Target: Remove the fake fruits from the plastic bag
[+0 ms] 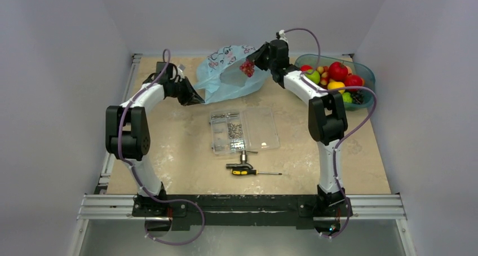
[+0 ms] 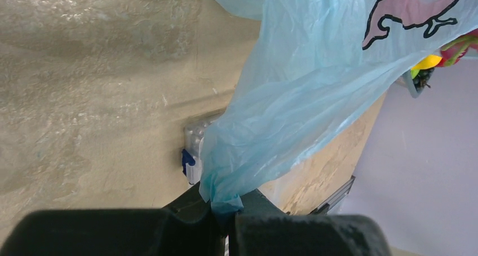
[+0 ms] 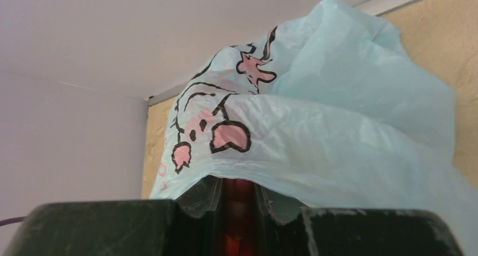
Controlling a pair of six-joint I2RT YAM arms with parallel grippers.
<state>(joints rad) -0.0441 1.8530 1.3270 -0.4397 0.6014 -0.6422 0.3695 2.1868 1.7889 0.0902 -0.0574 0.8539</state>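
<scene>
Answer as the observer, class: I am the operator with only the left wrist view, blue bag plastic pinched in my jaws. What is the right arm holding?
Observer: Its jaws grip a dark red grape bunch at the plastic bag's mouth.
Operator: Where could it go?
Observer: A teal tub at the far right already holds red and green fruits.
Operator: Anything nearer the bases?
Observer: A yellow-handled screwdriver, clear of the bag.
</scene>
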